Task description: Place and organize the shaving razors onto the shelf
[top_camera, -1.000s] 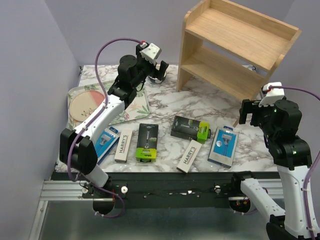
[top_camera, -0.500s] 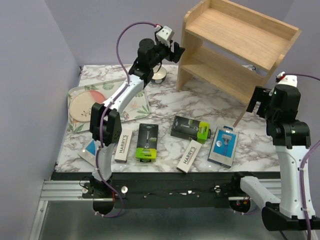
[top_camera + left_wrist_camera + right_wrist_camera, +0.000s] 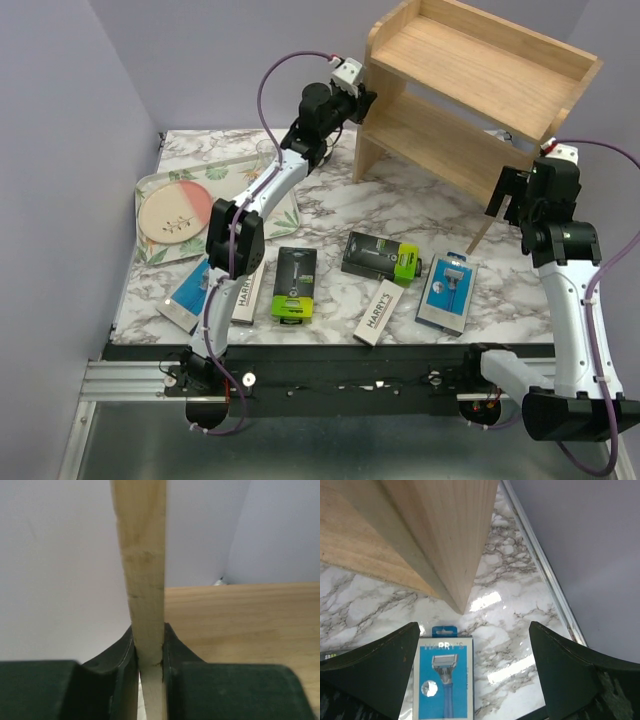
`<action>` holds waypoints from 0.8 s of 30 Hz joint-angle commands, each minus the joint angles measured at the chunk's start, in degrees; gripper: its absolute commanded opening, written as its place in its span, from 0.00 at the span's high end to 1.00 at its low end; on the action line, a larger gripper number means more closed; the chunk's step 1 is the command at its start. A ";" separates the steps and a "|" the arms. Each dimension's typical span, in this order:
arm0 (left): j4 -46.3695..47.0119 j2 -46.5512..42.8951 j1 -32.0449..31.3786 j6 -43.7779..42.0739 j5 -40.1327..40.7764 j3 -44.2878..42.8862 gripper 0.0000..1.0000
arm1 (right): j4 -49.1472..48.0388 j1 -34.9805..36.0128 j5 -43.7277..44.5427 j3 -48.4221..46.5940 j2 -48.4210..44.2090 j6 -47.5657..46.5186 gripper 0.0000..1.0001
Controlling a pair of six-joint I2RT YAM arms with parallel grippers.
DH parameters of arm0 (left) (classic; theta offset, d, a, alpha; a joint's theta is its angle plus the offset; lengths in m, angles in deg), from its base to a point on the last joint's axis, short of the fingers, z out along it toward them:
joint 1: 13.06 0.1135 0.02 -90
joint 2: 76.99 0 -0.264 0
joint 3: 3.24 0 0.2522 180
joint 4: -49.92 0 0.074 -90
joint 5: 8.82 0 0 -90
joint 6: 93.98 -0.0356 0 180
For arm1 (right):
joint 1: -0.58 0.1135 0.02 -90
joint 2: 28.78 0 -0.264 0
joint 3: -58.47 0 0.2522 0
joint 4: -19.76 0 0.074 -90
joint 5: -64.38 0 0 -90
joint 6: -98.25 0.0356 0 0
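Note:
The light-wood shelf point(image 3: 470, 70) stands at the back right of the marble table. My left gripper point(image 3: 362, 105) is shut on the front edge of its left side panel point(image 3: 142, 570), both pads pressed on the wood. My right gripper point(image 3: 505, 200) hangs open beside the shelf's right panel point(image 3: 450, 530), above a blue razor pack point(image 3: 443, 680). On the table front lie two black packs with lime-green ends point(image 3: 294, 284) point(image 3: 381, 257), two white boxes point(image 3: 377, 312) point(image 3: 243, 295) and two blue packs point(image 3: 447, 291) point(image 3: 188, 295).
A floral tray point(image 3: 265, 215) with a pink round plate point(image 3: 172, 212) lies at the left. The table's right edge point(image 3: 545, 575) runs close to the shelf's right panel. Purple walls close in behind and at both sides.
My left arm swung right from over the tray to the shelf's left panel and its jaws closed on the wood. My right arm shifted slightly, staying open.

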 commanded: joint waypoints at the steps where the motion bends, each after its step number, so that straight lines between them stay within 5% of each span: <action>1: 5.23 -2.20 -0.89 -0.88 3.38 2.16 0.90 | -10.13 -0.46 3.22 0.70 1.92 -4.31 0.02; 3: 6.20 -5.00 -0.97 -0.09 3.64 6.02 1.00 | -12.86 -0.55 3.24 1.92 2.62 -6.85 0.05; 14: 10.51 -26.80 -1.41 0.36 5.32 35.89 1.00 | -24.12 -1.42 -4.33 -3.24 16.76 -14.95 0.09; 16: 9.55 -29.27 -2.03 0.18 3.56 38.19 0.82 | -25.00 -1.95 -3.45 -5.96 21.33 -16.27 0.09; 24: 7.26 -31.21 -6.07 0.44 1.00 43.74 0.57 | -23.25 -6.70 -3.27 -14.42 31.37 -16.62 0.09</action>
